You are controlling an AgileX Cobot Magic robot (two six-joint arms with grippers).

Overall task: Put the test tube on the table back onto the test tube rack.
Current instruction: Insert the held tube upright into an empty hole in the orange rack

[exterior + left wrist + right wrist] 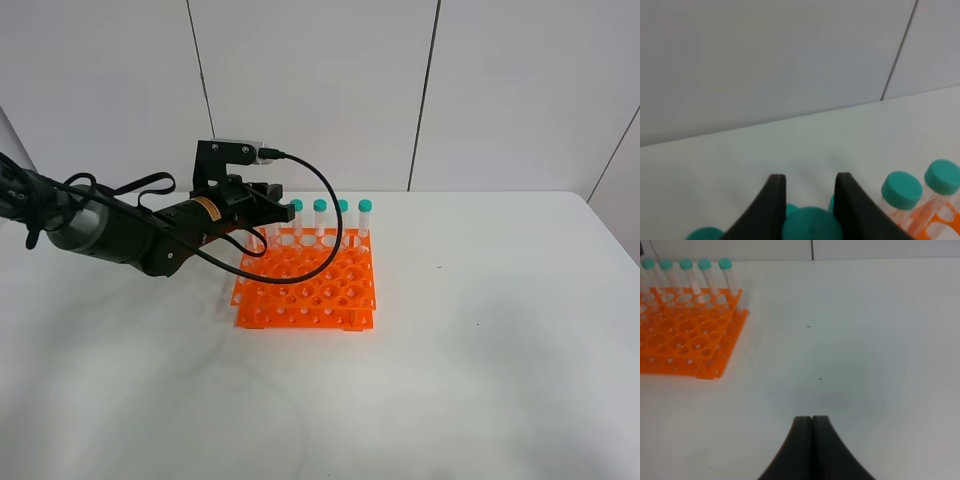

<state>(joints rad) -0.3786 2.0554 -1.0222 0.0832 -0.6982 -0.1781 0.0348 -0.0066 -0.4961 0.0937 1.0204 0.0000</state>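
The left gripper (809, 176) is over the back left corner of the test tube rack (310, 290), and its wrist view tells the story: the two black fingers (774, 200) stand apart with a teal-green cap wedged between them. That's the test tube (812, 225), clamped at the cap, up at the rack's rear row rather than lying on the table (500, 350). From the high camera the arm's own bulk covers the tube's lower end, so whether the tip sits in a hole cannot be told.

Just beside it, the other capped tubes (343, 212) stand upright in a neat line along the same back row, four caps showing clear of the gripper. The orange grid in front of them is all open holes.

Over on the other side, the right gripper (812, 417) hangs above bare white tabletop, well apart from the rack, its fingers pressed together with nothing between them.
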